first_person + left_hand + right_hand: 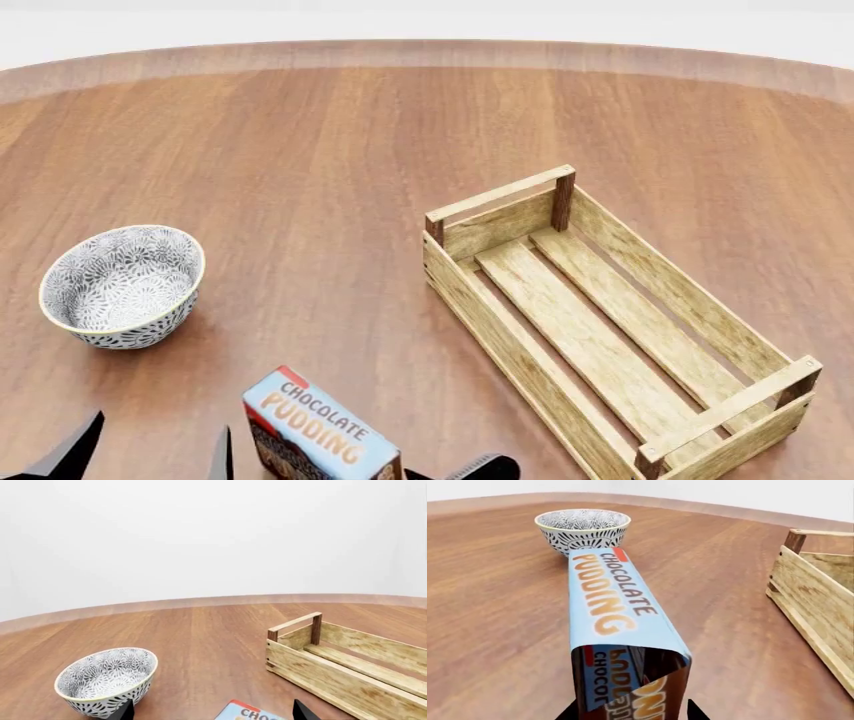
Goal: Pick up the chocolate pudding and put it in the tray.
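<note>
Item one: chocolate pudding (320, 435), carton at the near edge of my head view, blue lettered face up, left of the tray and apart from it; whether it rests on the counter or is lifted, I cannot tell.

Item two: my right jaws (630, 711), dark tips either side of the carton's near end, clenched on it.

Item three: my left jaws (212, 711), spread wide, nothing between them but the carton's corner beyond.

Item four: tray (461, 285), slatted, nothing inside, angled away to the right.

Item five: patterned bowl (123, 285), left, well apart from the tray.

Item six: counter (307, 160), bare wood between bowl and tray and out to its curved far rim.
</note>
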You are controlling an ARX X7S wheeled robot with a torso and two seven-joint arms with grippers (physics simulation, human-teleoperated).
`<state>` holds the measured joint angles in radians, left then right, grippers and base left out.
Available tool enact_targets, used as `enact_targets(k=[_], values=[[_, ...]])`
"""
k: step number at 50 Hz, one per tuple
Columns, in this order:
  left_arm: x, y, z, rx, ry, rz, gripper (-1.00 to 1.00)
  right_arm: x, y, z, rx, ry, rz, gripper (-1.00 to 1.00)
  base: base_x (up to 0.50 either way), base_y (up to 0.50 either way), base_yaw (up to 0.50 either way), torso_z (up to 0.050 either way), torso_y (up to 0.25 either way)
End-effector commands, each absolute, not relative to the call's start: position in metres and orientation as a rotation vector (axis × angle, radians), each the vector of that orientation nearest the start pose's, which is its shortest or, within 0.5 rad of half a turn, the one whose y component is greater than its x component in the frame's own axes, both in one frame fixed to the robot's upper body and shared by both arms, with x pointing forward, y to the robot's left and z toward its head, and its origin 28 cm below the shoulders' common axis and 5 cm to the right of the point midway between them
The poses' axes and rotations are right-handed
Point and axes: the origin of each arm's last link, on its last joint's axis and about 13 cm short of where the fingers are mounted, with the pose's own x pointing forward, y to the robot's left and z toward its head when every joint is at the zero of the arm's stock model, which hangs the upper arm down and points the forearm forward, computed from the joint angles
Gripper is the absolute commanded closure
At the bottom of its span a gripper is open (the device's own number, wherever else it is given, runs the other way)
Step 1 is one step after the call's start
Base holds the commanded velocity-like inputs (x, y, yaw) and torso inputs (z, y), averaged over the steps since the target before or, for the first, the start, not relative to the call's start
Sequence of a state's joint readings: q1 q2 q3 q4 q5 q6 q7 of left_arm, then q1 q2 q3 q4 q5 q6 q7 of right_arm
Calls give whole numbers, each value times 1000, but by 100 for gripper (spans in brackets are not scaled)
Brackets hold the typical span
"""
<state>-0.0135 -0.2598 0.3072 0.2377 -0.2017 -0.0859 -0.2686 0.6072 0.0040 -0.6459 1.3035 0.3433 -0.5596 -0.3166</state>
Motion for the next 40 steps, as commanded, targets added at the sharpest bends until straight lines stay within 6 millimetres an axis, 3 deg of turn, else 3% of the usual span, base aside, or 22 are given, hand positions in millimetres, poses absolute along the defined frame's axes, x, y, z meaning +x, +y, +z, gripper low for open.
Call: enact_targets(k=[1,27,40], values=[[203,196,50,24,-92,-80,-100,289,-70,-48,-102,170,589,100,0,0,0,0,0],[203,197,45,11,-81,-79,-100,301,-92,10,-148,44,437,100,0,0,0,0,0],[203,198,44,9,-79,-74,-100,306,-104,17,-149,33,366,100,0,0,0,0,1]])
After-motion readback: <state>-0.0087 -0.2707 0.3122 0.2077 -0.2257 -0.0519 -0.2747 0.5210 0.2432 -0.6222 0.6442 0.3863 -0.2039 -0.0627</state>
